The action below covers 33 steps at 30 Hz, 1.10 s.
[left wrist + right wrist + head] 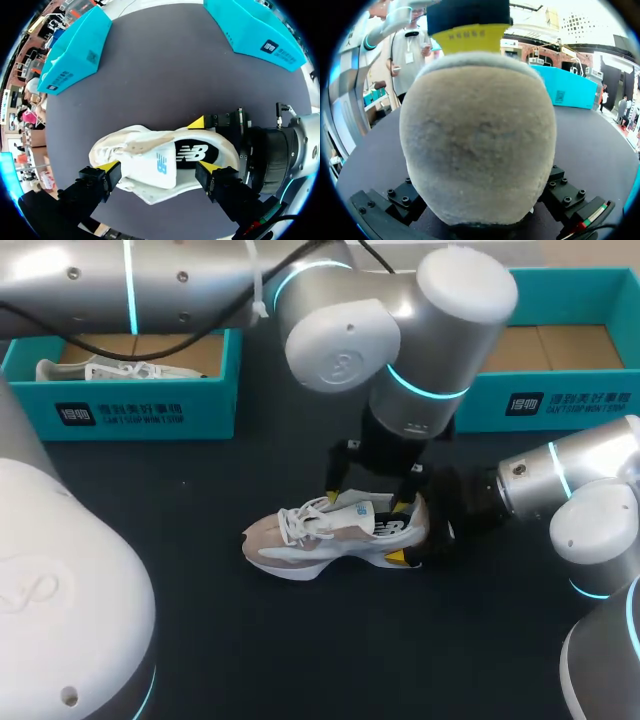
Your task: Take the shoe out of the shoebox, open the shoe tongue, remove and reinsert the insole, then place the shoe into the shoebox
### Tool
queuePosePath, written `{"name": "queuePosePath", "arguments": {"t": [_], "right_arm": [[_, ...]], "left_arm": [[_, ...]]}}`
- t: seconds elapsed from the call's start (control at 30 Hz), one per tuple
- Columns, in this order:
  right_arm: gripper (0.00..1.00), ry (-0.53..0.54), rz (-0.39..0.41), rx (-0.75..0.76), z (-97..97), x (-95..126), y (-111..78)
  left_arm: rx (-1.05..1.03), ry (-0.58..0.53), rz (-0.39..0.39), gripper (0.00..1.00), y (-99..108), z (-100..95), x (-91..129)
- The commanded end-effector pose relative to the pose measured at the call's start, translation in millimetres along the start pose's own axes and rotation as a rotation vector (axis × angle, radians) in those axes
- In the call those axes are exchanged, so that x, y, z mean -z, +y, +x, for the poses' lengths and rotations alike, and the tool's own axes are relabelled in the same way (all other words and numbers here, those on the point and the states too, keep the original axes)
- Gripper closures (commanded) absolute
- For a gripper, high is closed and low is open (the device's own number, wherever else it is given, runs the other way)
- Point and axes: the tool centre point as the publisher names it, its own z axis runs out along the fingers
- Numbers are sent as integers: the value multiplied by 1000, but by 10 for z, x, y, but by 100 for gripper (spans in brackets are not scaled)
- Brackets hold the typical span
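While right pincer (pixel 402 530) clamps shoe (pixel 315 540) at heel | left pincer (pixel 157 166) spread wide, straddling it

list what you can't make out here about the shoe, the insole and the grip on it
The right gripper's hold on the shoe: the heel fills the right wrist view and hides the contact in the head view.
The insole: left wrist view, its front lies under the tongue; seated or loose, cannot tell.
The second shoe in the left shoebox: head view, the left arm covers part.
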Motion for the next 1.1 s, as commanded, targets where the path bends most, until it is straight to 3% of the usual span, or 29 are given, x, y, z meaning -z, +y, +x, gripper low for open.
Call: {"name": "queuePosePath", "arguments": {"t": [0.03,0.73,1.1], "right_arm": [[100,-1,5,-1,-30,-47,-11],[100,-1,5,-1,-30,-47,-11],[100,-1,5,-1,-30,-47,-11]], "left_arm": [[5,-14,-15,0,9,22,-84],[37,-80,-51,0,46,-90,-350],[69,-148,-77,0,45,-353,-446]]}}
